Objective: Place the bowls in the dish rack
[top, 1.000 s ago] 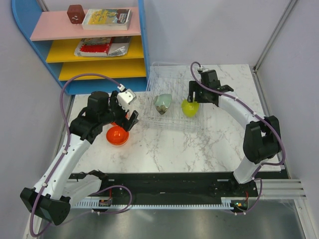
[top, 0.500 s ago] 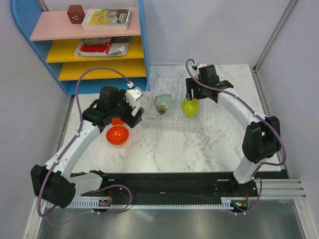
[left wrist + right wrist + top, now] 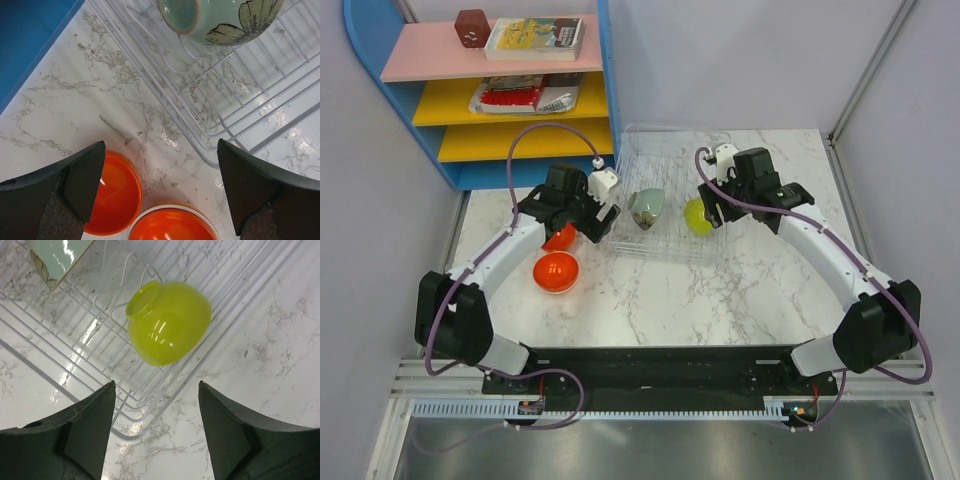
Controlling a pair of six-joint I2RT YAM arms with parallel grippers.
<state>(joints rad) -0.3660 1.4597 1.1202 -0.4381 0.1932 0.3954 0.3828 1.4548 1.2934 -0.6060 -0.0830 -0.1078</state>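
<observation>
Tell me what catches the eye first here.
A yellow-green bowl lies tipped on its side in the dish rack, near the rack's right edge, with a pale green flowered bowl beside it. Two orange bowls sit on the marble table left of the rack, below the open left gripper.

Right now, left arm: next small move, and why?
Probably move the left gripper, jaws open and empty, right toward the floral green bowl in the dish rack. Two orange bowls sit on the marble outside the dish rack; the floral green bowl and yellow-green bowl are still racked.
</observation>
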